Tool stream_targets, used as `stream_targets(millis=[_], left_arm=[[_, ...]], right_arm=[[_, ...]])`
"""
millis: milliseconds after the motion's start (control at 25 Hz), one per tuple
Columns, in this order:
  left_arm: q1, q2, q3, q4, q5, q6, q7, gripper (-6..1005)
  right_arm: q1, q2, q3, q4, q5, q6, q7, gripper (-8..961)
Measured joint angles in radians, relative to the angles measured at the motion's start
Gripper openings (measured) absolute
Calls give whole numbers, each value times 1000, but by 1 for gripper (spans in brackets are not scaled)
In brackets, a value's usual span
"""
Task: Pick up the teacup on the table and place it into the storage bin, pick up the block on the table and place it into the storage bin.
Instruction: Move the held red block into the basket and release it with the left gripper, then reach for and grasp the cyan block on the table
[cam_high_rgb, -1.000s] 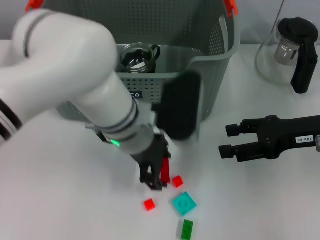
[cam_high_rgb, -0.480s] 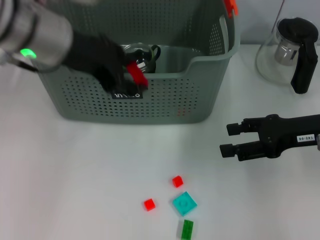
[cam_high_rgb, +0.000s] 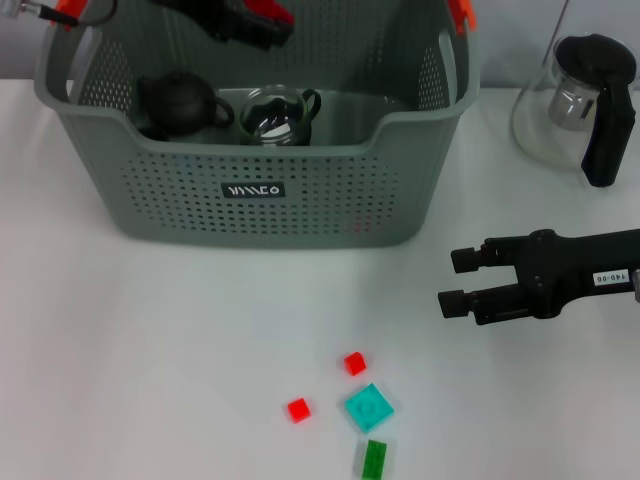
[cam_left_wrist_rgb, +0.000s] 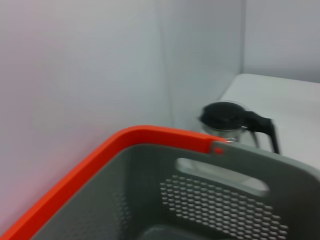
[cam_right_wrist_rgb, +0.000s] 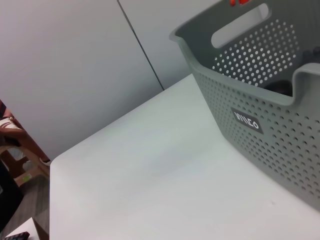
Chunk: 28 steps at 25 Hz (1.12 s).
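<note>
Jaws clamped on a red block (cam_high_rgb: 268, 12), the left gripper (cam_high_rgb: 240, 20) hangs over the storage bin (cam_high_rgb: 300, 205), placed to release it inside; a glass teacup (cam_high_rgb: 275, 115) already sits there. The right gripper (cam_high_rgb: 460, 280), jaws apart, hangs above the table (cam_high_rgb: 130, 350), idle.
</note>
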Motion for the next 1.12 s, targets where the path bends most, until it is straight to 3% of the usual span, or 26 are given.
stream_targets(millis=[160, 480, 680, 840, 1120], left_arm=[[-35, 29, -1, -144, 10, -122, -2, 682], [-11, 24, -5, -147, 34, -193, -37, 688], [33, 7, -8, -49, 46, -190, -48, 729], [75, 3, -16, 46, 19, -102, -56, 880], [226, -48, -41, 260, -263, 196, 29, 926]], right_arm=[[-5, 0, 0, 3, 0, -2, 0, 868], [-13, 0, 0, 5, 0, -3, -1, 868], [-14, 0, 0, 5, 0, -3, -8, 868], [-13, 2, -1, 5, 0, -3, -11, 868], [-8, 0, -6, 2, -1, -9, -14, 868]])
